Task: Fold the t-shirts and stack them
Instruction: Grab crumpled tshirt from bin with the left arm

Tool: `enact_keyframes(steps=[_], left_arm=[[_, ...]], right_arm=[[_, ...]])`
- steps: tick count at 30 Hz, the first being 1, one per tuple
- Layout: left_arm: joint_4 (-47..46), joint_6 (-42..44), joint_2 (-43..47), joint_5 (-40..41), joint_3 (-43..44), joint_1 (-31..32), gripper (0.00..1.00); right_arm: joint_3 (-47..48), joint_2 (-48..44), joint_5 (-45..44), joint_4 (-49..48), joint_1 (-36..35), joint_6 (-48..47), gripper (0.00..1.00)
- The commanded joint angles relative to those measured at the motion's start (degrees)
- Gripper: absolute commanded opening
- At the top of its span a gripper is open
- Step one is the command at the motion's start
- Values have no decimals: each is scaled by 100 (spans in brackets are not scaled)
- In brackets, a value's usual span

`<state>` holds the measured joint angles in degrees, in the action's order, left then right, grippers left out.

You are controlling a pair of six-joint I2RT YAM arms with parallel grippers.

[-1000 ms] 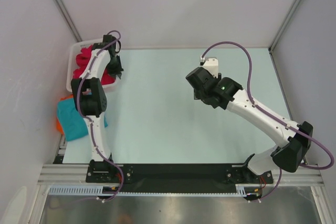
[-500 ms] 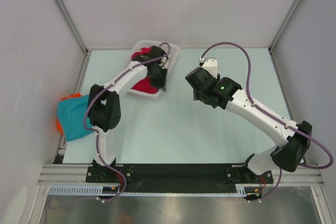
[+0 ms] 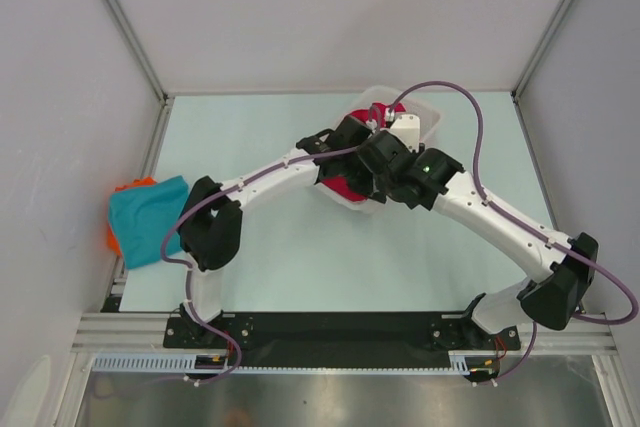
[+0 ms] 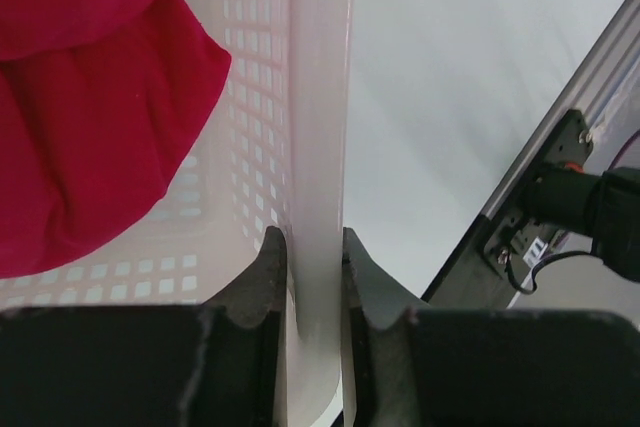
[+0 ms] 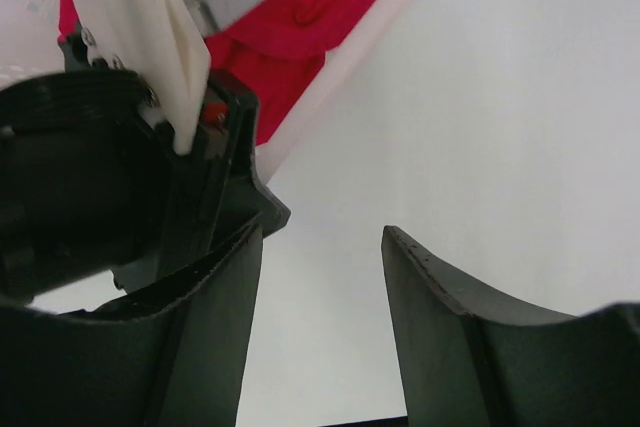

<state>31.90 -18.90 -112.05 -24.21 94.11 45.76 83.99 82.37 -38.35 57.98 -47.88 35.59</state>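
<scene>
The crimson t-shirts (image 3: 343, 185) lie bunched in the white mesh basket (image 3: 427, 113), now at the table's middle back. My left gripper (image 3: 340, 152) is shut on the basket's rim (image 4: 318, 127), one finger inside and one outside; crimson cloth (image 4: 90, 117) fills the basket to its left. My right gripper (image 3: 372, 169) hovers right beside the basket. In its wrist view it (image 5: 322, 247) is open and empty over bare table, with crimson cloth (image 5: 300, 27) and the left gripper's body (image 5: 100, 177) close by. The teal t-shirt (image 3: 147, 217) lies at the table's left edge.
An orange cloth (image 3: 128, 187) shows under the teal shirt. Grey walls with metal frame posts (image 3: 120, 22) close in the table at left, back and right. The two arms sit close together over the basket.
My left gripper has dragged the basket with the crimson shirts from the far left corner across to the middle back, up against my right gripper. The right arm has barely moved.
</scene>
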Motion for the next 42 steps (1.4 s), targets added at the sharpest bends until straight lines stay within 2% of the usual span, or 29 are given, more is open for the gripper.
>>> enact_keyframes(steps=[1,11,16,18,19,21,22,30,37,42], left_arm=[[-333,-782,-168,-928,-358,-102,18],[-518,-774,-168,-1069,-771,-32,48],[-527,-730,-124,-1086,-788,3,53],[-475,-712,-89,-1016,-736,-5,59],[-448,-703,-19,-1007,-631,-5,69],[-395,-703,103,-1086,-490,-5,78],[-352,-695,139,-1086,-281,-5,99],[166,-598,333,-1104,784,-32,100],[413,-581,96,-42,1065,-409,99],[756,-343,-449,1479,1312,-743,100]], right_arm=[[-49,-256,-208,21,-2,132,56],[39,-274,-208,-23,-2,185,56],[65,-318,-261,3,-11,211,56],[92,-370,-304,56,-11,229,56],[100,-397,-357,65,-2,220,55],[118,-458,-419,91,-2,237,55],[118,-528,-489,91,-2,237,55],[109,-933,-612,65,85,150,55],[30,-1126,-595,100,147,115,54],[13,-1337,-683,232,182,88,54]])
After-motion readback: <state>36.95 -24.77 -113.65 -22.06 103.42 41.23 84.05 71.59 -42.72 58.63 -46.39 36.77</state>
